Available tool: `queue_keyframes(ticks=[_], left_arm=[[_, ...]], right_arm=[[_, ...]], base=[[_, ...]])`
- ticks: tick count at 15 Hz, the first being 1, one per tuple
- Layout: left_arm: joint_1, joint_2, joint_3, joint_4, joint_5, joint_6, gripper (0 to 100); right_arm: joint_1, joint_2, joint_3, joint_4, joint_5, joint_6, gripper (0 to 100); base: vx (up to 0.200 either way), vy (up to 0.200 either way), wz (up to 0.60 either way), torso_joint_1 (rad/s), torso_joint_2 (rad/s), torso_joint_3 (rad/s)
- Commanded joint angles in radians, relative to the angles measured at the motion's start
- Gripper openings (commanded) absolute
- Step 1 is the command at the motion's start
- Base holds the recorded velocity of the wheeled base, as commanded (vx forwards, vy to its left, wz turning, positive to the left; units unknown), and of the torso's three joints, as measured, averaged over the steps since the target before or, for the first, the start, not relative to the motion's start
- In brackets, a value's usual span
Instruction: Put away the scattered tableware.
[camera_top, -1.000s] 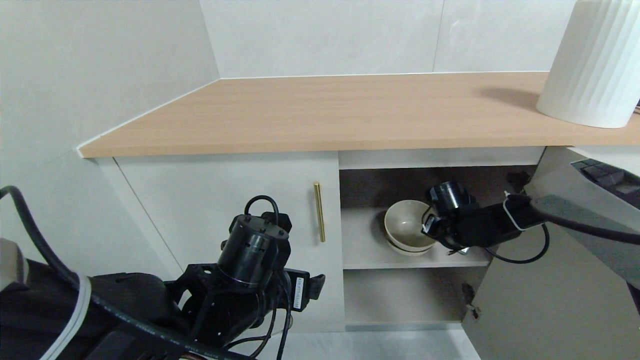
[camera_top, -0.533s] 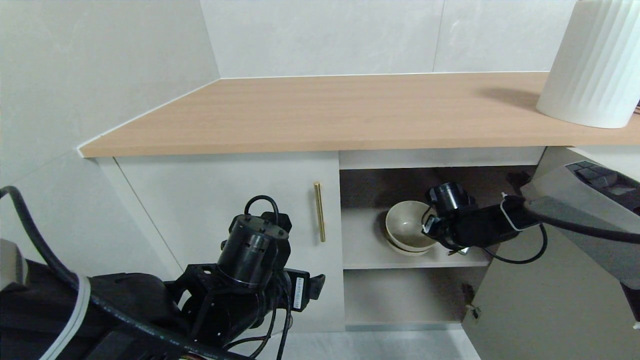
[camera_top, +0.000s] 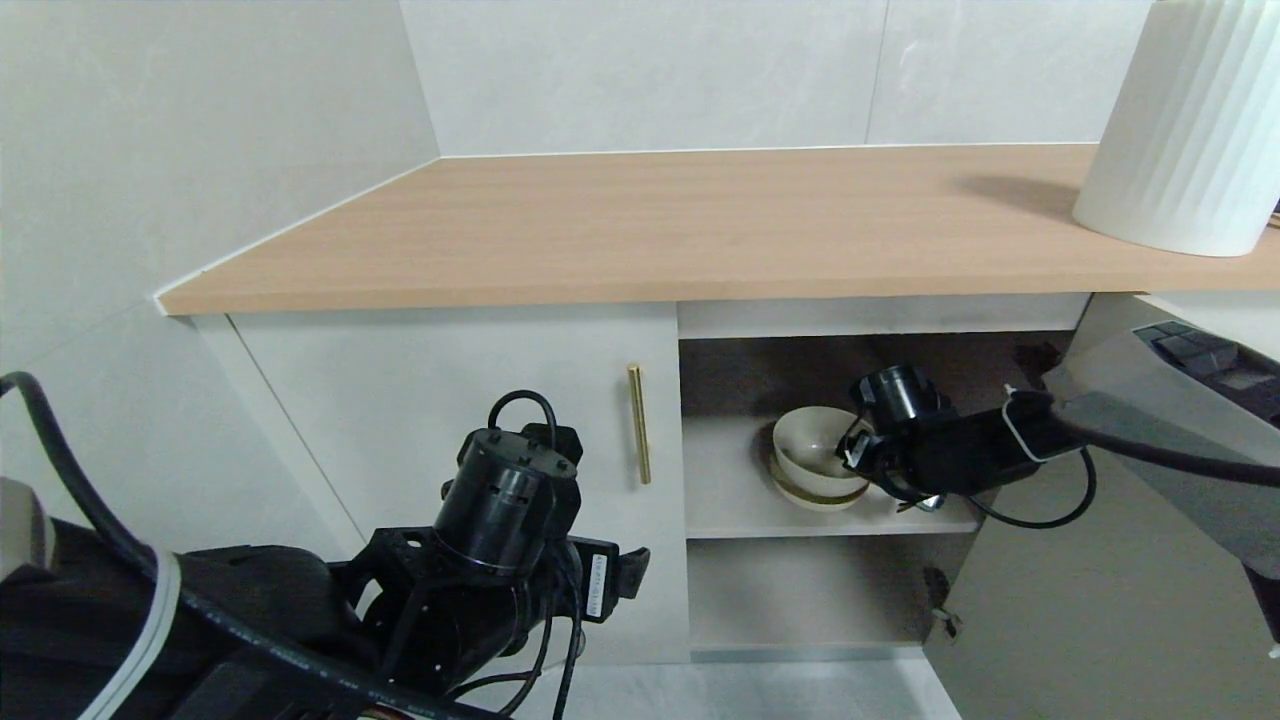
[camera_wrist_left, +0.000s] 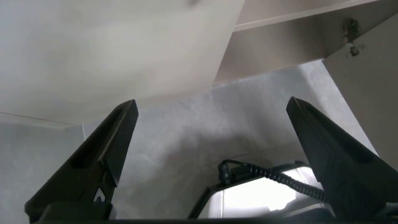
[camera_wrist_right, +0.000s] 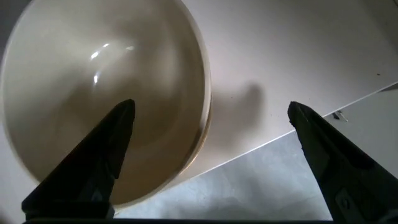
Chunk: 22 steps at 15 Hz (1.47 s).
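Worktop: the wooden worktop (camera_top: 650, 230) runs along the tiled wall; a white ribbed vessel (camera_top: 1190, 130) stands at its right end.
Cabinet: below the worktop the closed door (camera_top: 450, 390) on the left carries an upright brass handle (camera_top: 637, 423). The open door (camera_top: 1050, 610) on the right is swung outward and exposes the interior.
Shelf: the upper shelf (camera_top: 730, 490) inside the open compartment carries the tableware.
Bowl: a cream bowl (camera_top: 810, 450) is on that shelf, around its middle. It is tilted, its mouth turned partly towards the right arm. It rests on a lower piece (camera_top: 815, 495) with a darker rim; whether that is a bowl or a plate cannot be told.
Right arm: it extends from the right into the open compartment, with the wrist just beside the bowl.
Right claw: the right claw (camera_wrist_right: 210, 107) has its fingers spread wide. One finger (camera_wrist_right: 93, 168) lies over the hollow of the bowl; the other is clear of the rim, over the bare shelf. Nothing is clamped.
Left arm: low in front of the closed door, well apart from the bowl.
Left claw: the left claw (camera_wrist_left: 211, 104) is spread wide and holds nothing. It points down at the grey floor (camera_wrist_left: 205, 149) by the cabinet base.
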Motion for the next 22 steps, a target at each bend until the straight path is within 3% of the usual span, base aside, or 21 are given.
queue_keyframes(ticks=[1,5,8,10,13,18,22], left_arm=[[0.007,-0.012,-0.002,-0.002,0.0,-0.007,100],[0.055,-0.097,0.018,-0.007,-0.001,-0.009,100],[0.135,-0.118,0.079,-0.017,-0.003,-0.009,100],[0.144,-0.161,0.148,-0.033,-0.001,-0.009,100],[0.142,-0.164,0.233,-0.077,0.002,-0.007,100],[0.141,-0.157,0.237,-0.093,0.006,-0.006,100],[0.138,-0.157,0.236,-0.093,0.008,-0.004,100]], right_arm=[[0.005,-0.045,0.017,0.007,0.002,0.0,100],[0.057,-0.32,0.275,0.049,0.122,-0.135,100],[0.097,-0.588,0.494,0.052,0.167,-0.189,100],[0.143,-0.728,0.612,0.055,0.177,-0.23,100],[0.188,-0.791,0.684,0.072,0.185,-0.23,100],[0.251,-0.78,0.718,0.072,0.185,-0.239,100],[0.264,-0.771,0.726,0.073,0.185,-0.247,100]], base=[[0.0,0.0,0.0,0.0,0.0,0.0],[0.0,0.0,0.0,0.0,0.0,0.0],[0.0,0.0,0.0,0.0,0.0,0.0],[0.0,0.0,0.0,0.0,0.0,0.0],[0.0,0.0,0.0,0.0,0.0,0.0],[0.0,0.0,0.0,0.0,0.0,0.0],[-0.2,0.0,0.0,0.008,0.0,0.002]])
